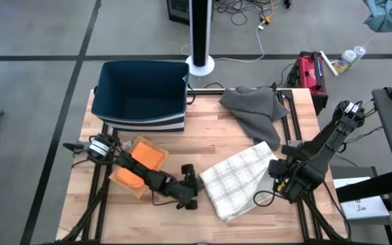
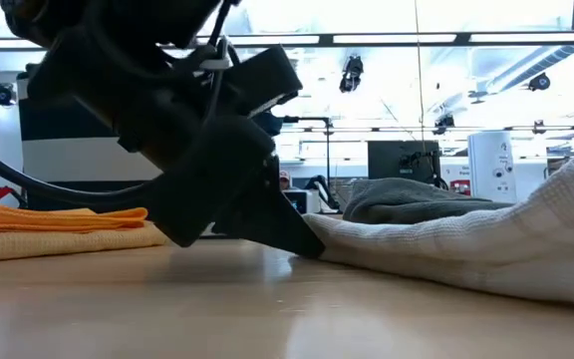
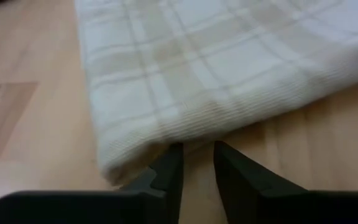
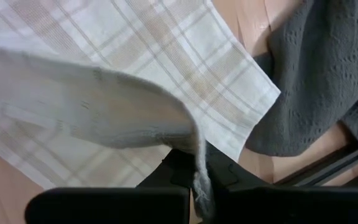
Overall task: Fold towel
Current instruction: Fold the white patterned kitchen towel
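a: where is the towel seen?
b: lower centre of the high view, on the table.
a: and the grippers?
b: left gripper is narrowly parted at its edge; right gripper is pinched on a lifted corner.

A light wooden table carries everything. At its far left stands a dark blue bin. An orange cloth lies at near left, a white checked towel near centre-right, and a grey cloth far right.
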Controlling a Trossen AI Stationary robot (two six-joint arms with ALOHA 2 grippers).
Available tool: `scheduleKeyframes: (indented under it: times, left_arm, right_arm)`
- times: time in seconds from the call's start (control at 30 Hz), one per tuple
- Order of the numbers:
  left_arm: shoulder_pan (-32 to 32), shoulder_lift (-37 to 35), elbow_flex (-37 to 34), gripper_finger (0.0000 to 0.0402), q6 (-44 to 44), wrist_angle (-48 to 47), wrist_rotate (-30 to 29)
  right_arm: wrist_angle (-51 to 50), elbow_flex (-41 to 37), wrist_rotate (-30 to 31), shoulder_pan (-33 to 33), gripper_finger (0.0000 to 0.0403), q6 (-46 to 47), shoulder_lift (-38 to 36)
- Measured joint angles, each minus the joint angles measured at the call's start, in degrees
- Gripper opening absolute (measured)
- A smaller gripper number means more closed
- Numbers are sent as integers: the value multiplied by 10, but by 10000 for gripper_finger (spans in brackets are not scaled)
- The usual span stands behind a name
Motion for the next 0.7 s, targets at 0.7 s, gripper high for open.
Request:
scheduleKeyframes:
  times: [0.7]
  left_arm:
    - [22,-2,-7,101,15,4,-14]
  right_arm:
    - [9,0,-2,0,2,-14,0]
